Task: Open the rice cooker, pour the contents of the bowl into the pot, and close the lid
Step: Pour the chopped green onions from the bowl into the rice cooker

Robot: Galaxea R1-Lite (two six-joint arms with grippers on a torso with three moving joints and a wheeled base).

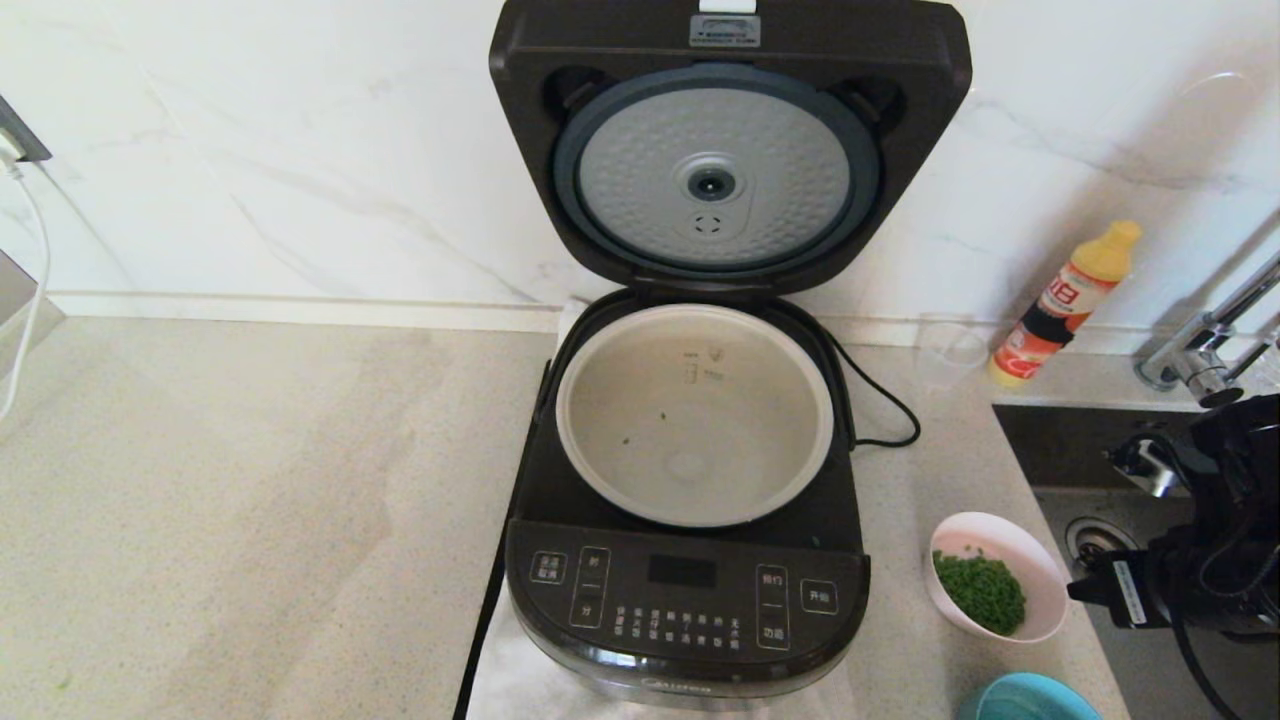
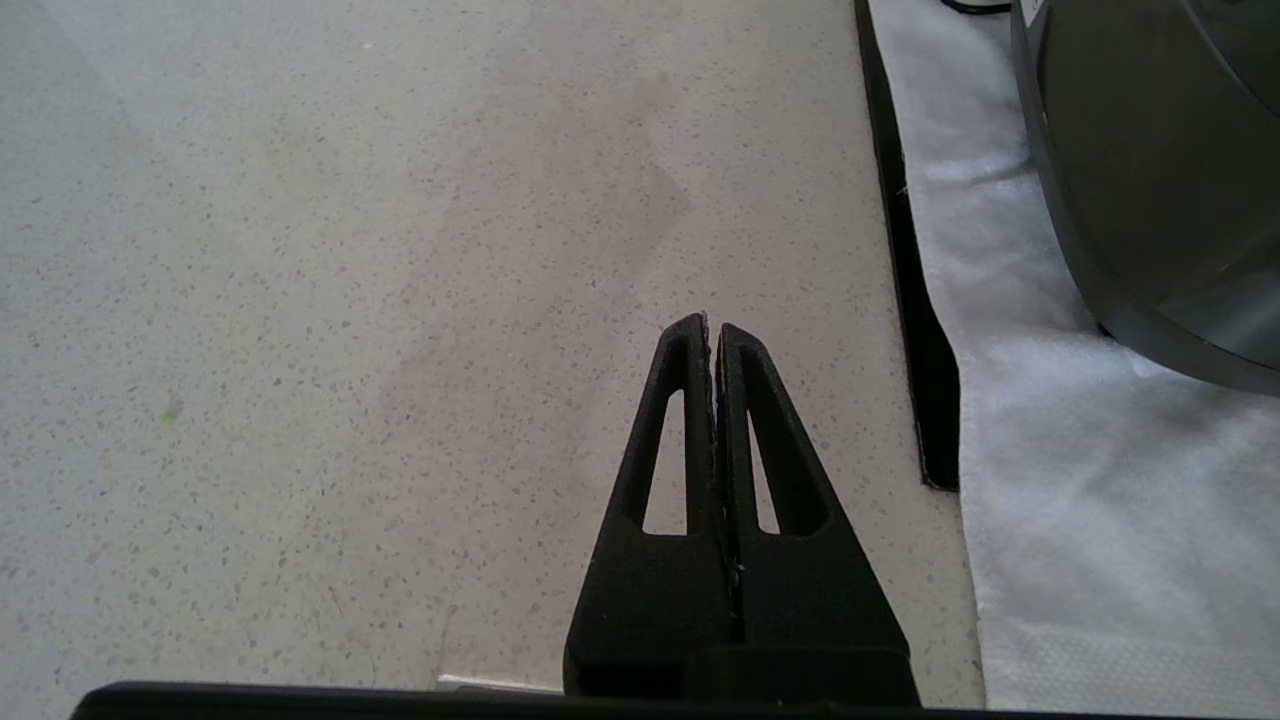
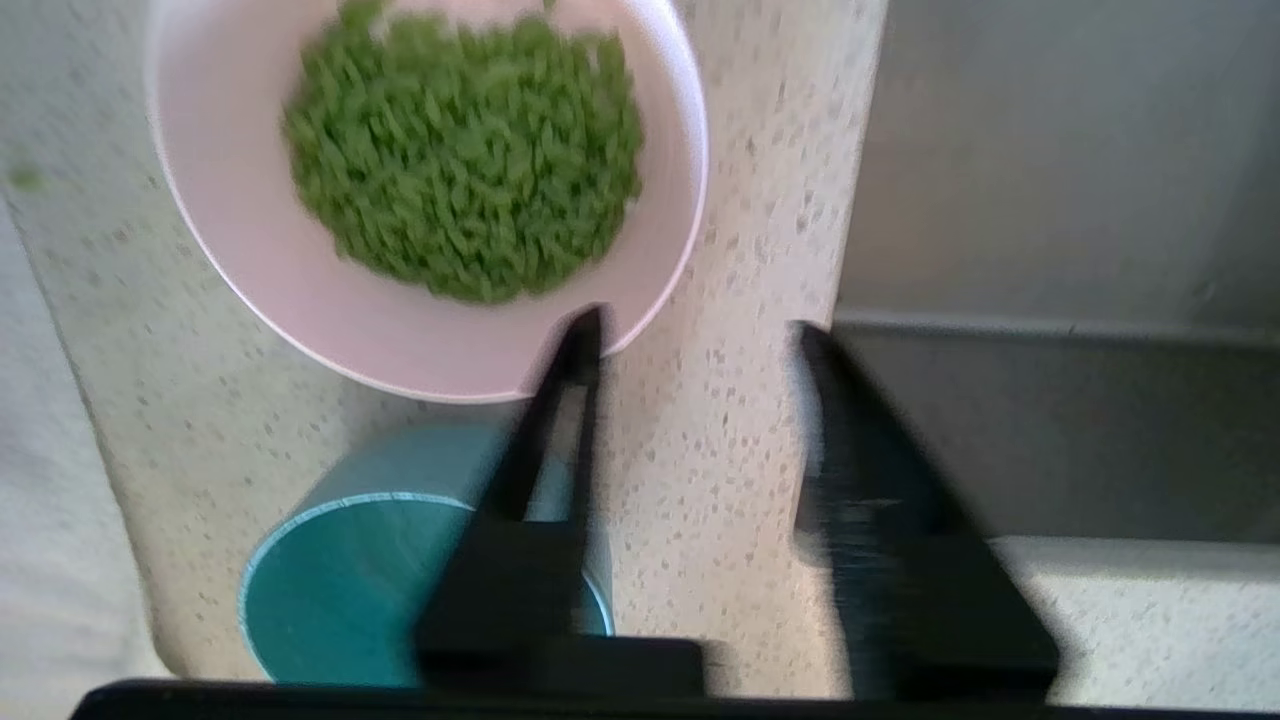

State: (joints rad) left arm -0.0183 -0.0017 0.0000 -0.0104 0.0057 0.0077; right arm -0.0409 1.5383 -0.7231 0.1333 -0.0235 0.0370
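Observation:
The black rice cooker (image 1: 685,600) stands in the middle of the counter with its lid (image 1: 715,180) swung upright, silver dimpled underside showing. The pale pot (image 1: 640,400) inside holds only a few green specks. To the cooker's right sits a pink bowl (image 1: 985,530) of chopped green bits (image 3: 465,150). My right gripper (image 3: 697,325) hangs open beside that bowl, one fingertip (image 3: 585,335) over its rim, the other toward the sink; nothing is between the fingers. My left gripper (image 2: 712,328) is shut and empty over bare counter, left of the cooker's side (image 2: 1150,150).
A teal bowl (image 1: 1030,698) sits at the front edge near the pink one. A steel sink (image 1: 1100,540) and faucet (image 1: 1210,340) lie at the right. An orange bottle (image 1: 1065,305) and clear cup (image 1: 948,350) stand by the wall. A white cloth (image 2: 1080,500) lies under the cooker.

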